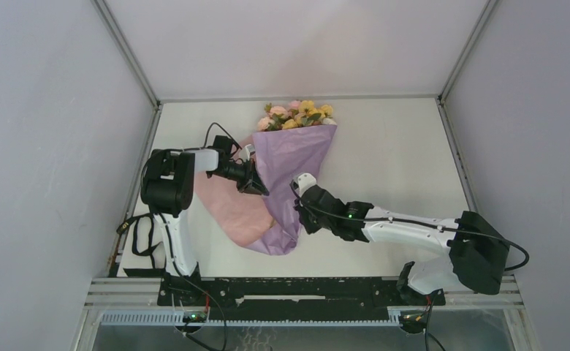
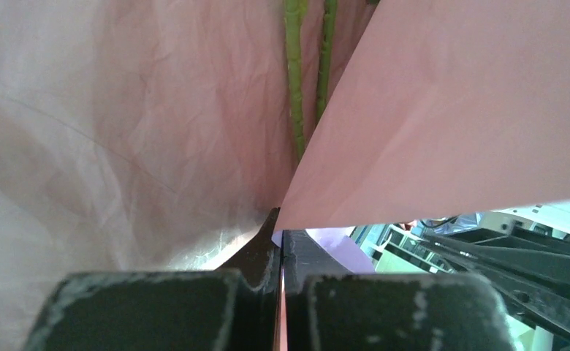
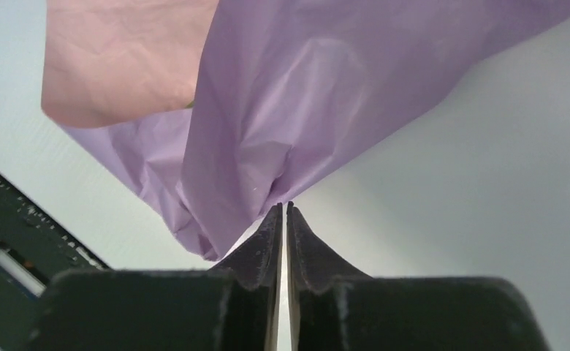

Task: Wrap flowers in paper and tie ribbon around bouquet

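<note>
At paper (image 1: 297,150), left claw (image 1: 257,185), right claw (image 1: 295,191), seemingly pinching

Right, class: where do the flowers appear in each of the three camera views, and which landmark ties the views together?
Top external: flowers at top centre, blooms poking out of the far end of the paper.
Left wrist: only two green stems, top centre, between paper folds.
Right wrist: not visible; the paper hides them.
Shared landmark: the paper, lilac one face, pink the other.
</note>
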You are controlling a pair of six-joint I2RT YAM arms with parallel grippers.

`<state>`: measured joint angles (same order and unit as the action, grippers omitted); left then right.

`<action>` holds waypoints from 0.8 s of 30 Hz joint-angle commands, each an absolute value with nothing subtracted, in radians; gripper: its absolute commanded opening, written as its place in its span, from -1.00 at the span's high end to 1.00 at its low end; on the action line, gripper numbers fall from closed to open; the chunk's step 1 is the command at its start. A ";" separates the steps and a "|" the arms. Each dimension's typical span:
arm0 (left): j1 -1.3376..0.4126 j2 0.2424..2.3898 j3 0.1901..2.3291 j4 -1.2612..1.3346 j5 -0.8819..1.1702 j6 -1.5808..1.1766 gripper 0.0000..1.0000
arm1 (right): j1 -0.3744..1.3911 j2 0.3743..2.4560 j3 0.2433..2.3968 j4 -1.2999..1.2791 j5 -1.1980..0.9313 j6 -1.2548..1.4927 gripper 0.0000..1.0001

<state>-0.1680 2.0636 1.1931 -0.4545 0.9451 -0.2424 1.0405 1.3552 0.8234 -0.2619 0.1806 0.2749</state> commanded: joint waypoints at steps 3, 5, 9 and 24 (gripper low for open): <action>-0.173 2.069 1.180 -0.459 0.959 -0.216 1.00 | 1.085 1.450 0.793 -0.090 0.085 0.393 0.91; -0.173 2.069 1.177 -0.459 0.960 -0.217 1.00 | 1.094 1.508 0.793 -0.053 0.060 0.390 0.95; -0.174 2.069 1.174 -0.459 0.959 -0.216 1.00 | 1.113 1.582 0.793 0.029 0.013 0.392 1.00; -0.173 2.087 1.183 -0.459 0.938 -0.218 1.00 | 1.270 1.662 0.785 -0.118 0.100 0.436 1.00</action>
